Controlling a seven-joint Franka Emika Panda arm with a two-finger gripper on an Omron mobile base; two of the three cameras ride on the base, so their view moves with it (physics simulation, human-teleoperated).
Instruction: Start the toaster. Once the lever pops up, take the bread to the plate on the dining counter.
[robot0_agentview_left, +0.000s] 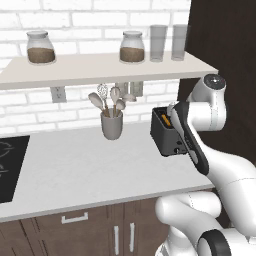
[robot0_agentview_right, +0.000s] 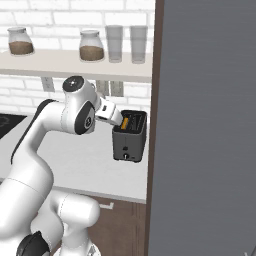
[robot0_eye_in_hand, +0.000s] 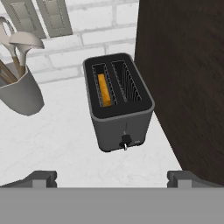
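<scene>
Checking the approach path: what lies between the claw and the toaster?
Nothing: in the hand view, bare white countertop separates the open claw from the toaster.

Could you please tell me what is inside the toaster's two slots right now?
In the hand view, the toaster has an orange-tan slice of bread standing in its left slot, with only its top edge visible. The right slot shows wire guides; its bottom is too dark to tell.
</scene>
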